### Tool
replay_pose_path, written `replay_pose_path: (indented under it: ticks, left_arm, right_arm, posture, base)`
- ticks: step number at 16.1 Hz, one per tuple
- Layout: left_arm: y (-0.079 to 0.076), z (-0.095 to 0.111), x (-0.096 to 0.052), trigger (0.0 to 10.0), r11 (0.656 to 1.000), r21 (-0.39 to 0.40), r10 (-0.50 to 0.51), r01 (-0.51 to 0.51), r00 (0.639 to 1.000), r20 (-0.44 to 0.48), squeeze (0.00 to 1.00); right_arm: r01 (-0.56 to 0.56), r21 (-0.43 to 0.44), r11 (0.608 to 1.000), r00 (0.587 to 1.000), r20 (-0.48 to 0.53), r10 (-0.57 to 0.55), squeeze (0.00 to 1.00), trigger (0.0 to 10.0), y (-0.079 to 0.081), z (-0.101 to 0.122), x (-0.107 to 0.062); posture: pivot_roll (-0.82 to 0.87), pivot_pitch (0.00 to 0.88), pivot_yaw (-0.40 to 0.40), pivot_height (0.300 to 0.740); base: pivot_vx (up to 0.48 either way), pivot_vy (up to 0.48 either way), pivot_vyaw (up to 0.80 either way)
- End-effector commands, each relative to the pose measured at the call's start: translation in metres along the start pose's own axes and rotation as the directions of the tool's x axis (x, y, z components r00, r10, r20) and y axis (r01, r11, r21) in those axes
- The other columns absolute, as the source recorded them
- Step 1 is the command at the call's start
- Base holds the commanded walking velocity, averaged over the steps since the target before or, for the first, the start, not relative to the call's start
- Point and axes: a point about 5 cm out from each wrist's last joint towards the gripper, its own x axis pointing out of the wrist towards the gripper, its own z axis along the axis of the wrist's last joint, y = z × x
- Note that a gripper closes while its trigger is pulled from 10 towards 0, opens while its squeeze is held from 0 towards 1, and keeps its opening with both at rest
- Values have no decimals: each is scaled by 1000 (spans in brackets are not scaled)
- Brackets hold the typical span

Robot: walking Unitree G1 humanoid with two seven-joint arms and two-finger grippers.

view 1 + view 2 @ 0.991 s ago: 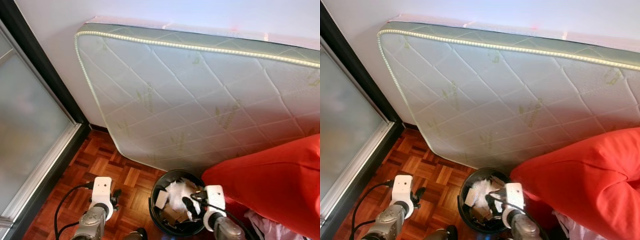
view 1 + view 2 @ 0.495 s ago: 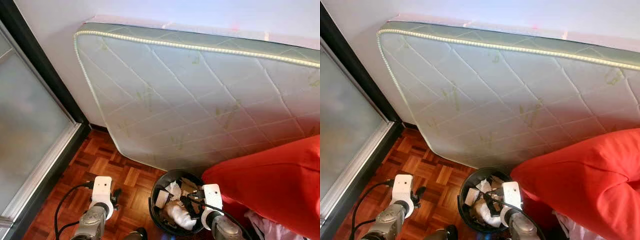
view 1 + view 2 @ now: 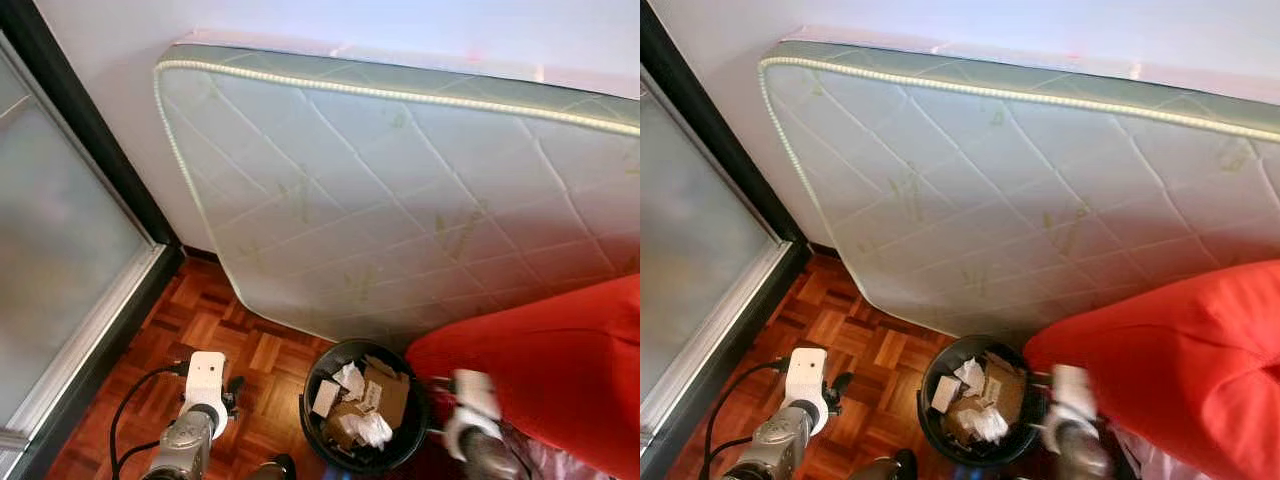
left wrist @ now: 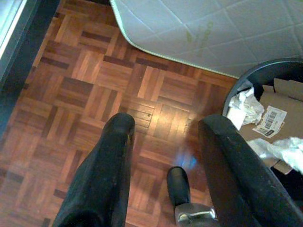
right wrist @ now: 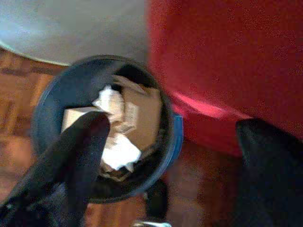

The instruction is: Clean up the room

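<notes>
Bin: a round black waste bin [image 3: 362, 455] stands on the floor at the lower centre of the left eye view, just below the mattress's bottom edge and beside the red cover.
Bin contents: crumpled white paper [image 3: 371, 429] lies on top of flattened brown cardboard [image 3: 390, 392]; further white scraps sit toward the rim.
Label: in the left wrist view a white sticker [image 4: 268, 121] with a barcode is stuck to the cardboard; its print is too small to read.
Right gripper: the right gripper [image 5: 175, 142] hangs above the bin's edge next to the red cover, its two black fingers spread wide and grasping nothing; in the left eye view it is motion-blurred at the lower right.
Left gripper: the left gripper [image 4: 163, 142] is held low over bare floor at the lower left of the eye views, fingers apart and empty, the bin just off to one side.
Mattress: a white quilted mattress [image 3: 400, 190] with green leaf prints and a green border leans on its edge against the white wall [image 3: 300, 20], taking up the upper and middle frame.
Red cover: a bright red fabric [image 3: 550, 370] occupies the lower right.
Floor: reddish wooden parquet floor [image 3: 220, 330] in a basket-weave pattern.
Door: a frosted-glass sliding door [image 3: 50, 260] with a dark frame runs along the left edge.
</notes>
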Motion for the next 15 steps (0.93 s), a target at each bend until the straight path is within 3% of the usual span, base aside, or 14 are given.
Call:
replay_pose_path:
  ticks: [1,5,7,15]
  left_arm:
    - [2,-6,-2,10000,1000,18,2,-1,1000,-26,0]
    - [5,-8,-3,10000,1000,25,7,-6,999,-33,0]
    - [8,-10,-4,10000,1000,26,14,-13,999,-43,0]
    - [14,-6,-2,10000,999,11,42,-41,997,-67,0]
  right_arm:
    - [96,71,993,993,-68,-91,0,10000,-18,-19,-7]
    - [244,82,966,958,-174,-227,0,10000,-55,-52,-26]
    - [270,95,958,948,-202,-247,0,10000,-63,-63,-33]
    - [181,110,977,980,-110,-169,0,10000,-37,-33,-15]
  posture:
    - [163,185,33,740]
    - [158,170,39,740]
    - [154,135,47,740]
    - [140,0,49,740]
  base:
    - [0,0,0]
    - [0,0,0]
    - [0,0,0]
    - [0,0,0]
